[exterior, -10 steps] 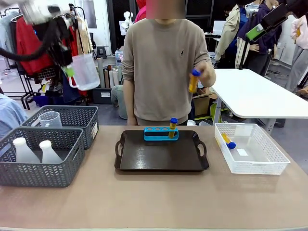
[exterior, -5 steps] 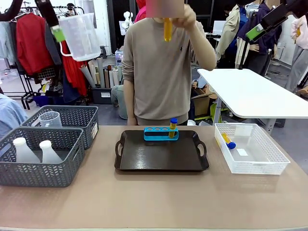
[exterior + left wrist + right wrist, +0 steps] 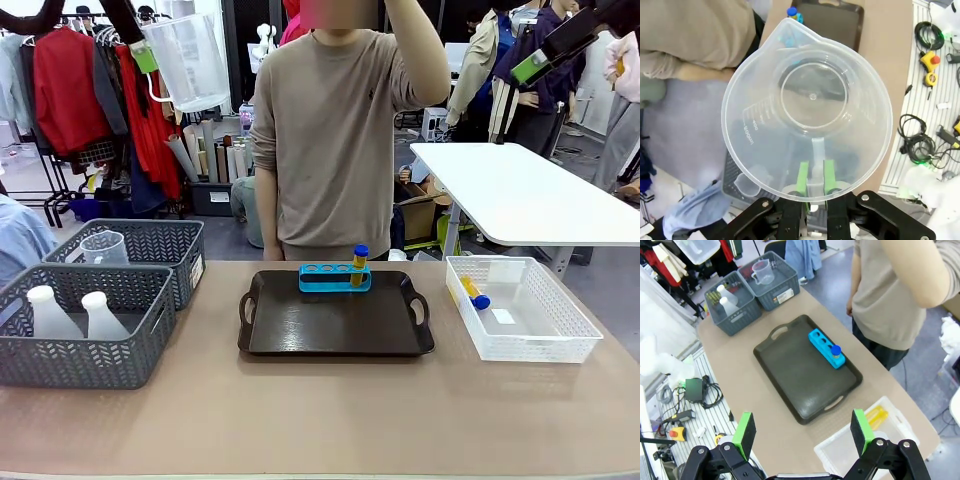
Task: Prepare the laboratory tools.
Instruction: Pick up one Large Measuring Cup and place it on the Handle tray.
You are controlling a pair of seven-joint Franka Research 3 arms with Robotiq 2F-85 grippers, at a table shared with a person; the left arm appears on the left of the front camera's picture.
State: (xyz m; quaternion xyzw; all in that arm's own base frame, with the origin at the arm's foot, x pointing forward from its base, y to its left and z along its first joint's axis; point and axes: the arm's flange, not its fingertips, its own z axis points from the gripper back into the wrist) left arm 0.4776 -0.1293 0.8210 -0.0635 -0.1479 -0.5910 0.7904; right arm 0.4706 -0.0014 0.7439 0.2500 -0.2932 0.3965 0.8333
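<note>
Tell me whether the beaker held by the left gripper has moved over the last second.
Yes. The measuring beaker, clamped by its handle in the left gripper, has risen well above the grey basket.

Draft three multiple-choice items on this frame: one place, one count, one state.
1. Where does the blue rack stand?
A. on the black tray
B. in the white mesh basket
C. held in the air

2. How many white flasks stand in the nearest grey basket?
A. one
B. two
C. four

3. What is the left end effector doing?
A. open, empty
B. shut on the handle of the measuring beaker
C. shut on a flask

Key: 1 A, the rack sits at the tray's far edge; 2 B, two flasks stand side by side; 3 B, the green pads pinch the handle.
</note>
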